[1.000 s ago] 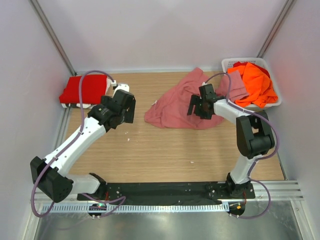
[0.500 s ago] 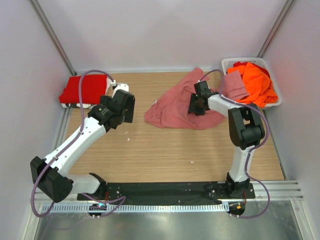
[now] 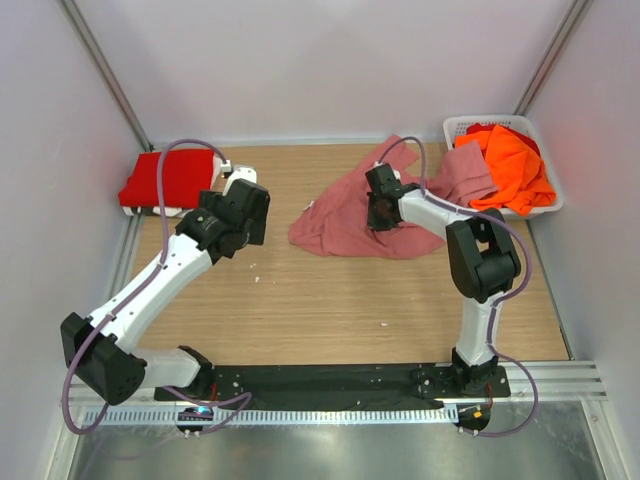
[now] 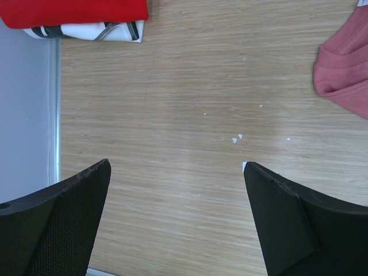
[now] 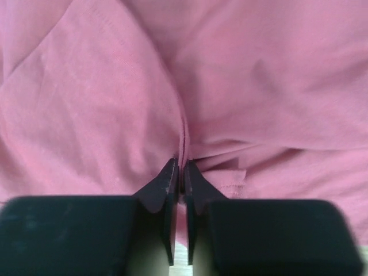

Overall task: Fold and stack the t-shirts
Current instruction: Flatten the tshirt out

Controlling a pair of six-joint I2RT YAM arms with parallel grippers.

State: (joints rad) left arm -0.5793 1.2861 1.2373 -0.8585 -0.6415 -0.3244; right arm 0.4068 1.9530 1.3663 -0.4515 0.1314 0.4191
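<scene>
A rumpled rose-pink t-shirt (image 3: 340, 215) lies at the back middle of the table, one end draped up to the basket. My right gripper (image 3: 380, 210) sits on it, shut on a pinched fold of the pink t-shirt (image 5: 230, 86), which fills the right wrist view around the gripper (image 5: 181, 168). A folded red t-shirt (image 3: 165, 178) rests at the back left, its edge (image 4: 75, 11) also in the left wrist view. Orange t-shirts (image 3: 510, 165) fill the basket. My left gripper (image 3: 240, 215) hovers open over bare wood, (image 4: 175, 169) nothing between its fingers.
The white lattice basket (image 3: 462, 125) stands at the back right corner. A white and black item (image 4: 98, 31) lies under the red t-shirt. Small white specks (image 4: 236, 138) dot the wood. Walls close in on the left, back and right.
My right gripper has moved left over the pink t-shirt and shut on a fold of it. The left arm has not moved.
</scene>
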